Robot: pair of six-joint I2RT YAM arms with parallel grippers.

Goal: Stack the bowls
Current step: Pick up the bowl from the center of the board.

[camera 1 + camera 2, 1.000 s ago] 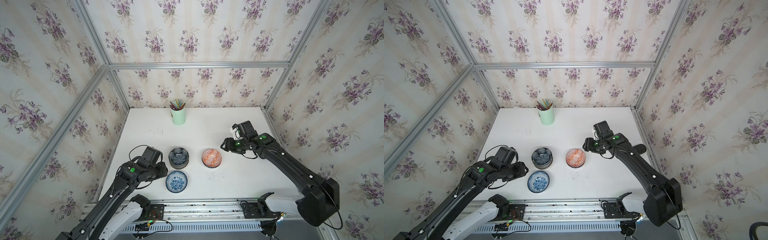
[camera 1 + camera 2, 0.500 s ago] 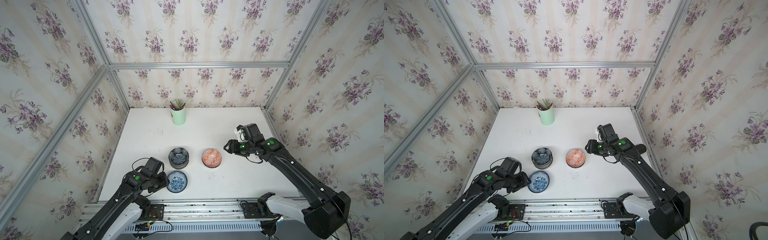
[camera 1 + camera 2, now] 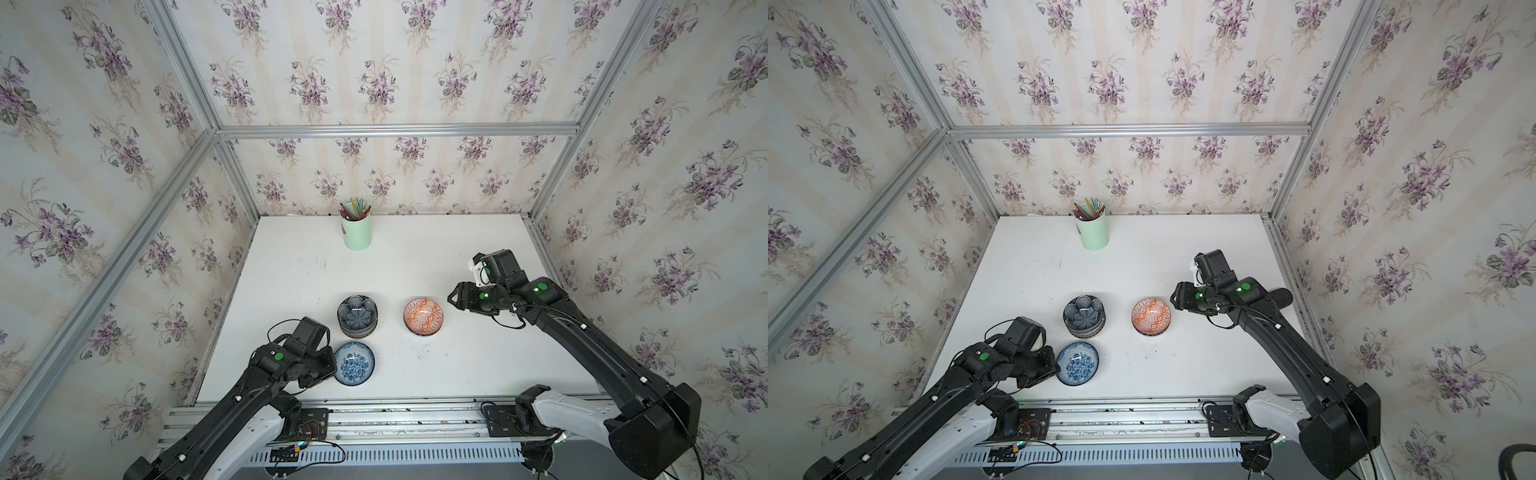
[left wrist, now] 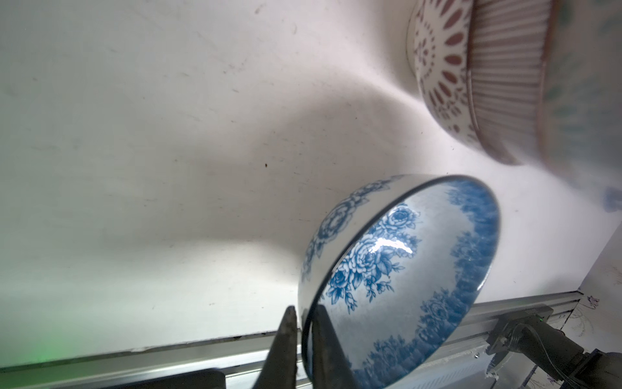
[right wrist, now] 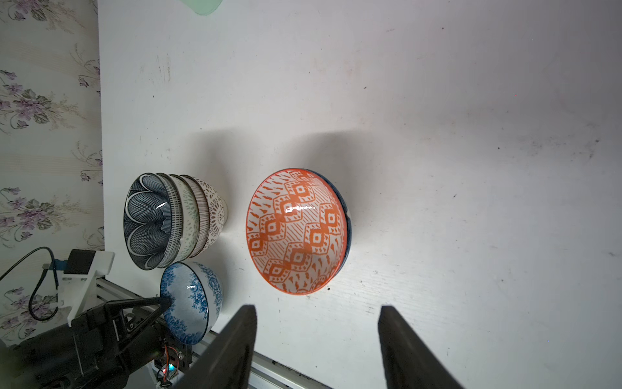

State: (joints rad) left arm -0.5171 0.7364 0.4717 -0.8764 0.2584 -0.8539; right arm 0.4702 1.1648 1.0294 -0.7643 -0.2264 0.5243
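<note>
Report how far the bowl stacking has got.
Done: several bowls sit nested in one stack, the navy petal bowl on top. In hand: the left gripper pinches the rim of the blue floral bowl, beside that stack. Left: that bowl and the orange bowl, which seems to rest in another bowl, must join the stack; the right gripper is open near it.
</note>
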